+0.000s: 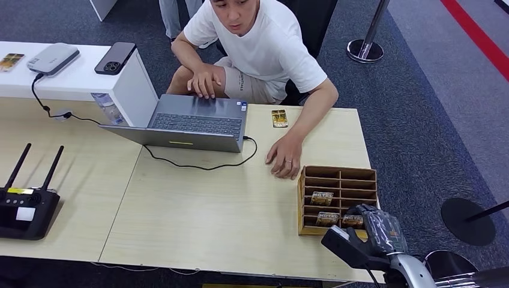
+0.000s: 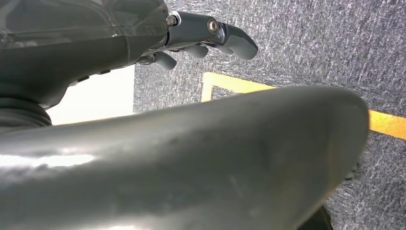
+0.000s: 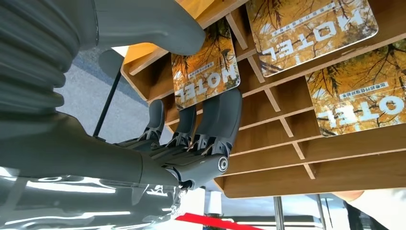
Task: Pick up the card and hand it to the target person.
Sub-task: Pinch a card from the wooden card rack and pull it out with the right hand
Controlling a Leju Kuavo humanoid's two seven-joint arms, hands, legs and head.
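Your right hand [image 3: 191, 129] has its fingers against a card [image 3: 206, 72] in the rack [image 1: 312, 174]; whether it grips, you cannot tell. Your left hand [image 2: 201, 36] hangs curled, holding nothing.

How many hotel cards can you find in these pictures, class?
5: three in the wooden rack, one mid-row, two at the near row by the right hand; one on the table beside the laptop; one on the white counter. More may be hidden.

Grey carpet [image 1: 420, 120] with a red belt above it covers the floor. A pale wooden table [image 1: 210, 216] adjoins a white counter [image 1: 78, 81]. A stanchion [image 1: 365, 49] stands beyond.
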